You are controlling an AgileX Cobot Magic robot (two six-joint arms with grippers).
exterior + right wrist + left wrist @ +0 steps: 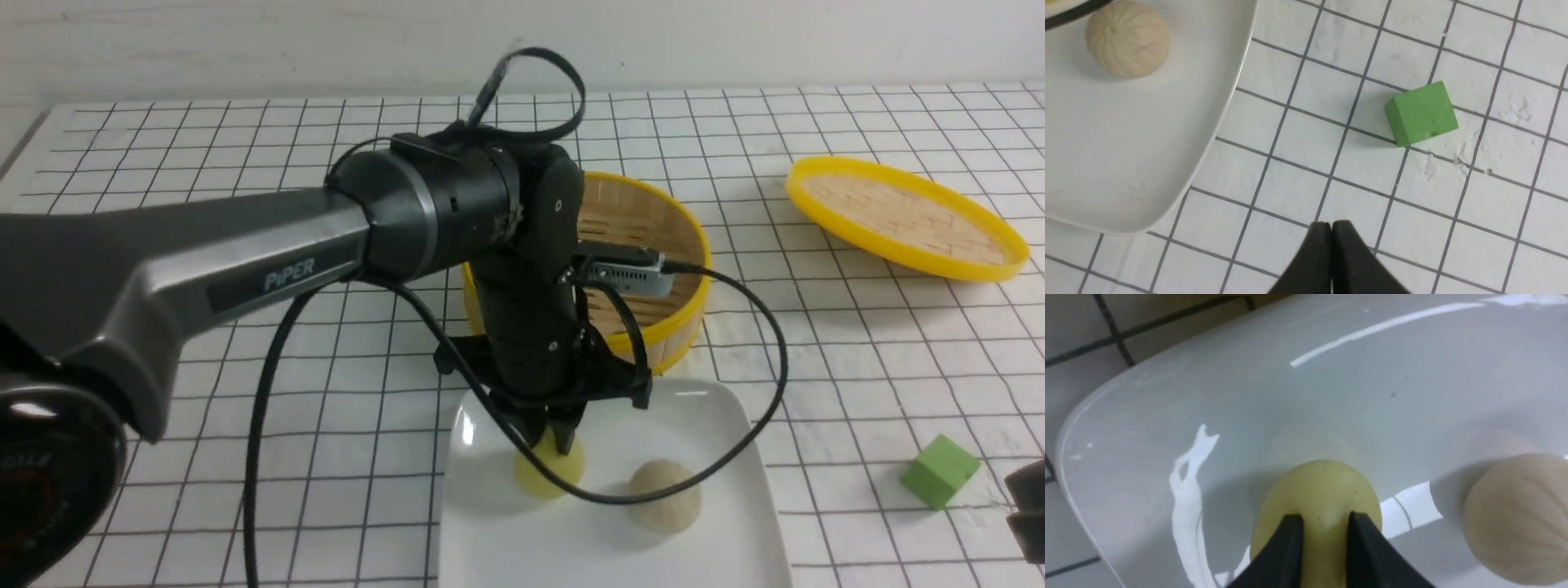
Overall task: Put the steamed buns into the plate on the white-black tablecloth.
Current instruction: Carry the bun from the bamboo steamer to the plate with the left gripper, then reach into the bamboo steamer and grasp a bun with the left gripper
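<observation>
Glossy plate on matt cloth.
Glare streaks cross the smooth white plate; the yellow bun looks smooth and matt, the beige bun finely ribbed. The basket shows slatted bamboo; the cube is dull.

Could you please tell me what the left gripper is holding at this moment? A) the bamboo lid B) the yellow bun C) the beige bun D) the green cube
B: the left gripper is pinched on the yellow bun at the plate, while the beige bun sits free beside it.
</observation>
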